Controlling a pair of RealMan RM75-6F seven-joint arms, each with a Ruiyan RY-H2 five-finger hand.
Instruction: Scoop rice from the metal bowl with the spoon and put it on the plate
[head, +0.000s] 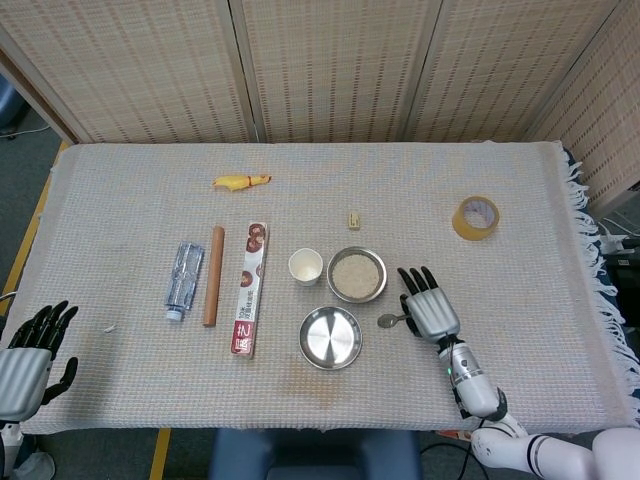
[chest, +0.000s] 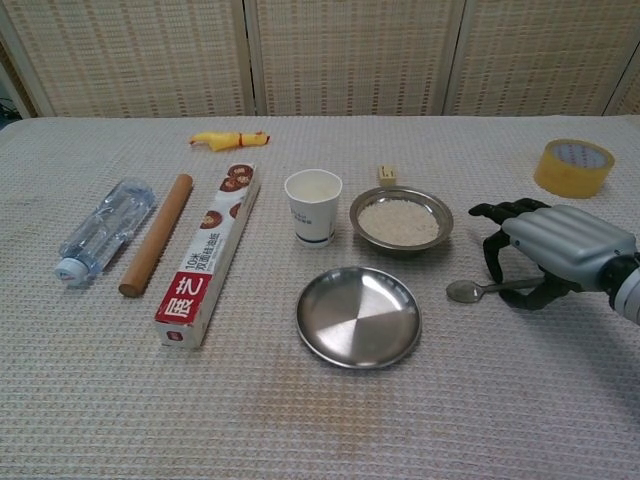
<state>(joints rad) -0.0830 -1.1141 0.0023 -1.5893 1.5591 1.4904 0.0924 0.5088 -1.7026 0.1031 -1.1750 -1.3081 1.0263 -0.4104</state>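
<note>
The spoon (chest: 467, 290) lies on the cloth right of the empty metal plate (chest: 358, 316), bowl end pointing left. My right hand (chest: 560, 250) arches over its handle, which runs between the downward-curved fingers (chest: 492, 262) and the thumb below; they do not pinch it. In the head view the right hand (head: 430, 306) covers the handle and only the spoon (head: 386, 320) bowl shows. The metal bowl (chest: 401, 220) of rice stands just behind the plate. My left hand (head: 28, 352) hovers at the table's near left corner, fingers apart, holding nothing.
A paper cup (chest: 313, 206) stands left of the rice bowl. A long foil box (chest: 210, 256), a wooden rod (chest: 155, 235) and a water bottle (chest: 105, 226) lie further left. A tape roll (chest: 572, 167), a small block (chest: 386, 176) and a yellow toy (chest: 230, 139) are behind.
</note>
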